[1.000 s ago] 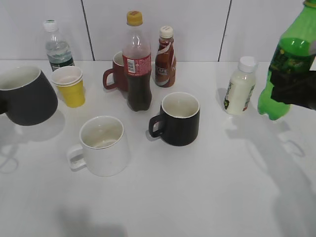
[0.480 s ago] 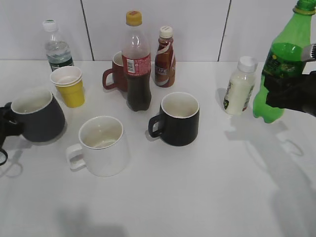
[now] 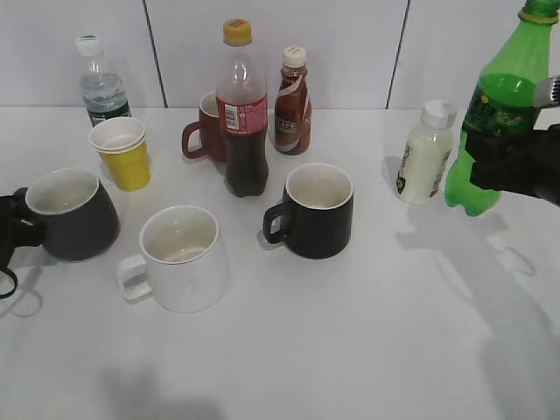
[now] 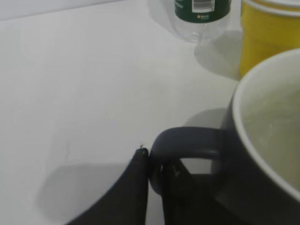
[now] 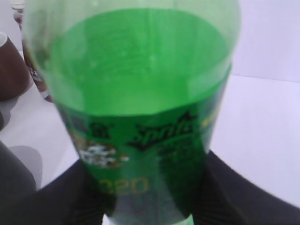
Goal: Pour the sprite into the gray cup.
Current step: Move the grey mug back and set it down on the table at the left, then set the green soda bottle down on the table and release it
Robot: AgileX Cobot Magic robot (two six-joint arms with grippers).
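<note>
Sprite (image 3: 499, 114) is being held at the far right of the exterior view by the right tool (image 3: 516, 164), whose dark fingers are closed around the labelled lower half of the bottle. In the right wrist view the same grip is being shown up close: the black fingers (image 5: 222, 192) are pressed against both sides of the sprite (image 5: 136, 108), and green liquid is filling the bottle to just above the label. The bottle is being kept nearly upright, leaning slightly, with its base lifted off the surface (image 3: 350, 350); no cap is seen on its open neck. A small white bottle (image 3: 423, 152) is standing just to the left of the sprite.

At the opposite edge, well to the left of the sprite, the left tool (image 3: 10, 229) is closed on the loop handle of the gray cup (image 3: 72, 213). In the left wrist view the tips of the left tool (image 4: 154, 176) are being shown pinched on the handle of the gray cup (image 4: 262, 154), whose pale interior is facing up. The cup is upright, and whether its base is touching the surface cannot be told.

Between the gray cup and the sprite, a white mug (image 3: 181, 259), a black mug (image 3: 315, 211) and a cola bottle (image 3: 243, 114) are standing. A yellow paper cup (image 3: 122, 152) is placed just behind the gray cup.
</note>
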